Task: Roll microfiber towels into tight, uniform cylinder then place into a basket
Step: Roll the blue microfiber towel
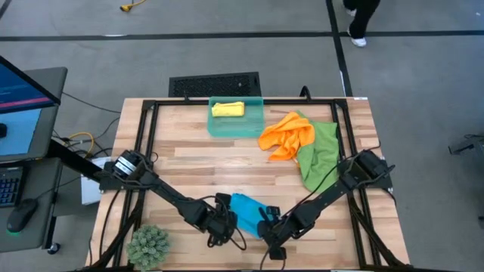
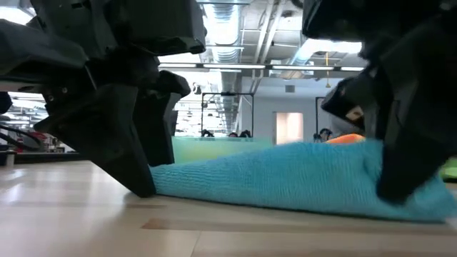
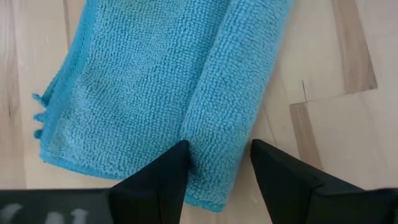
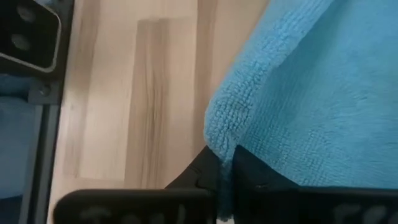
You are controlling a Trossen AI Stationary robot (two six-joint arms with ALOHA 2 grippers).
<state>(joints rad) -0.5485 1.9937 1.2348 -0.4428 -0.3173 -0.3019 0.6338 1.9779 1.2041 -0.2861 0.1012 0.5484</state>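
Blue towel: a bright blue, nubby microfiber towel [image 1: 246,211] lies partly rolled on the light wooden counter [image 1: 189,162] near its front edge, between the two arms.
Left gripper: the left gripper [image 3: 217,168] is down at one end of the roll, its dark fingers [image 3: 165,177] apart and straddling the rolled fold.
Right gripper: the right gripper [image 4: 225,168] is at the other end, its fingers nearly together, pinching a thin corner of the blue towel.
Basket: the translucent teal-green plastic basket [image 1: 253,125] sits at the far side of the counter with a rolled yellow towel [image 1: 228,109] inside.
Waiting cloths: a crumpled orange towel [image 1: 287,136] lies on a green towel [image 1: 321,155], just beside the basket.
Handling: the cloth looks light, soft and limp, likely to sag or unroll once released.
Where to hold: best pinched across the full thickness of the roll, near both ends, to keep the cylinder tight.
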